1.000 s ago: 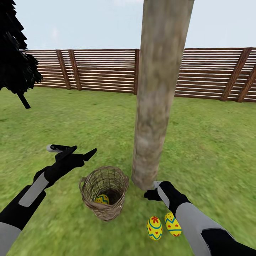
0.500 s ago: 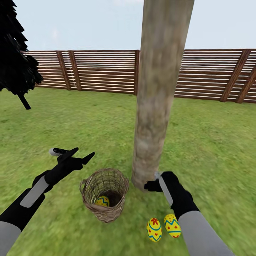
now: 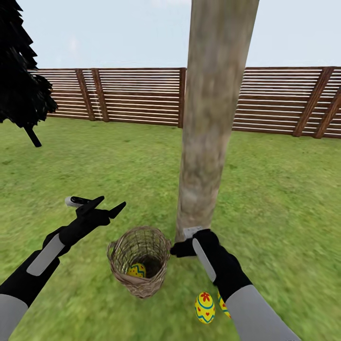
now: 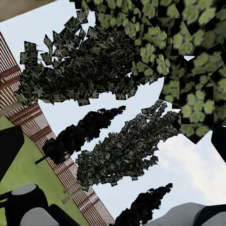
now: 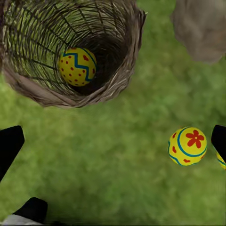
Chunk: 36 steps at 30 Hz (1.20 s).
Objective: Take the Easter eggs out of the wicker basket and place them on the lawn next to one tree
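The wicker basket (image 3: 141, 283) stands on the lawn (image 3: 284, 189) just left of the tree (image 3: 208, 118) trunk's foot. One yellow Easter egg (image 3: 136, 270) lies inside it, and the right wrist view looks down on that egg (image 5: 77, 66) in the basket (image 5: 47, 92). A second egg (image 3: 205, 307) with a red flower lies on the grass (image 5: 187, 146) near the trunk. A third egg (image 3: 221, 304) beside it is mostly hidden by my right forearm. My right gripper (image 3: 182, 242) hovers open and empty between basket and trunk. My left gripper (image 3: 110, 203) is open and empty, up and left of the basket.
A brown slat fence (image 3: 132, 94) rings the far side of the garden. A black-foliaged tree (image 3: 19, 85) stands at the far left. The left wrist view looks up at leafy crowns (image 4: 117, 150) and sky. Open grass spreads all around.
My right gripper has moved left from the trunk's foot toward the basket, and its forearm now covers most of the third egg. The left arm dropped slightly, then held still.
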### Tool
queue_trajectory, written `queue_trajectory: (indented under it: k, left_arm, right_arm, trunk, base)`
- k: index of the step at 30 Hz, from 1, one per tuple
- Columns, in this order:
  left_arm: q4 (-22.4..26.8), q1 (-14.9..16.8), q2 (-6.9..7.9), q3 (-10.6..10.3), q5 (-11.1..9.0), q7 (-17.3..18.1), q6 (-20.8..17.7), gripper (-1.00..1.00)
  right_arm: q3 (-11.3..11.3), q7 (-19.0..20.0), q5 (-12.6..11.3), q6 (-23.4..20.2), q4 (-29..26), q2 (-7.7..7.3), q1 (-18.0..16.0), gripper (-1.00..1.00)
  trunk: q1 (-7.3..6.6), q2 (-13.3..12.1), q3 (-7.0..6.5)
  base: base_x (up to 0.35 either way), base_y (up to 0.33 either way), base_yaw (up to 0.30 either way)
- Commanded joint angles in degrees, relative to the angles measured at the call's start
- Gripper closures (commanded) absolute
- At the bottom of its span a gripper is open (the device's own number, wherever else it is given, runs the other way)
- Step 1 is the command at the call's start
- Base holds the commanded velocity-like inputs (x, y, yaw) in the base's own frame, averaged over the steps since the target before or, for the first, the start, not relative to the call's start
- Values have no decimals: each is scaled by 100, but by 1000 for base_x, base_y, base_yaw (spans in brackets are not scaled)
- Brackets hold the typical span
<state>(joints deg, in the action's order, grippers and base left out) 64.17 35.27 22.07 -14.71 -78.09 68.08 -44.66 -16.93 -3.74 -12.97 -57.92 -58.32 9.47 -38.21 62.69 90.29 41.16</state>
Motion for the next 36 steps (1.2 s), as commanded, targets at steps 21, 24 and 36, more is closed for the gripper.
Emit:
queue_trajectory:
  k: [21, 24, 36]
  left_arm:
    - [-457, -29, -10, -40, -58, 356, 60, -100]
    - [-464, -29, -10, -40, -58, 368, 61, -100]
    - [-467, -29, -16, -40, -61, 380, 62, -100]
  right_arm:
    - [-908, -22, -627, 17, -4, 20, -29, -100]
    - [-909, -22, -627, 17, -4, 20, -29, -100]
    - [-909, -30, -635, 17, 9, 20, -29, -100]
  trunk:
    - [-155, -280, -121]
    - [-155, -280, -121]
    - [-155, -280, -121]
  base:
    - [0, 0, 93]
    - [0, 0, 291]
    - [25, 36, 243]
